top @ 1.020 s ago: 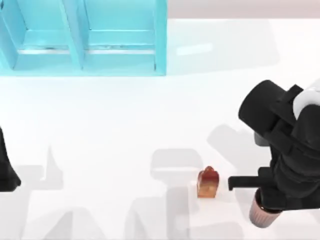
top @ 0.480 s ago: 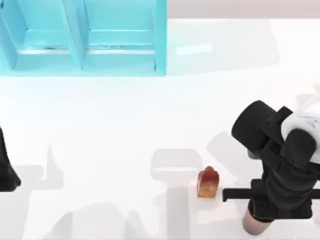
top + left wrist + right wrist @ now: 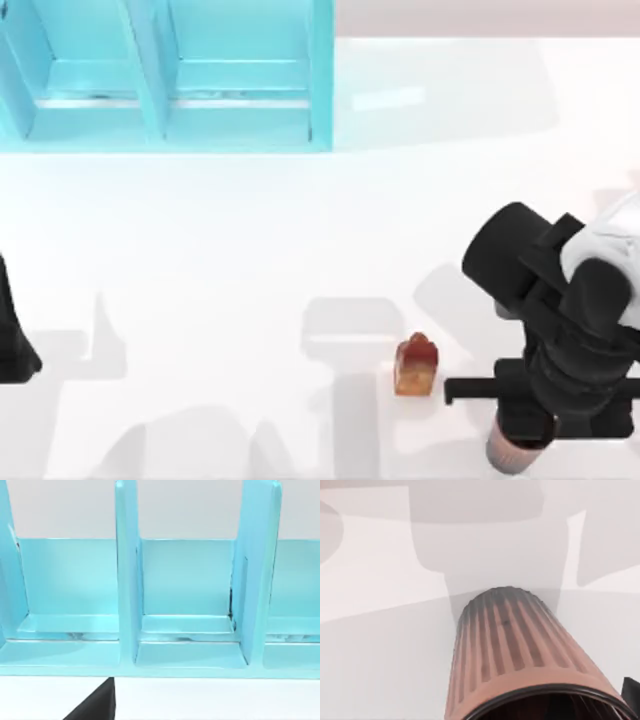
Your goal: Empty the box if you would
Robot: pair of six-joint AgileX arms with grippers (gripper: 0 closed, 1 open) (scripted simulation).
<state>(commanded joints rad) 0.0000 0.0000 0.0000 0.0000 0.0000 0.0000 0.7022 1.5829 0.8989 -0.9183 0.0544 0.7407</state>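
Partly, ribbed cup [image 3: 510, 452] hidden under right arm [image 3: 570, 340], cropped

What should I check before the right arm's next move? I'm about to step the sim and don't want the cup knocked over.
1. Right gripper over the ribbed cup: ok.
2. Fingers open or shut on the cup: cannot tell.
3. Cup upright on the table: ok, rim faces the wrist camera.
4. Small orange-red object apart from the cup: ok, beside it toward the table's left.
5. Blue box compartments in view hold nothing: ok.
6. Left arm parked at the table's left edge: ok.
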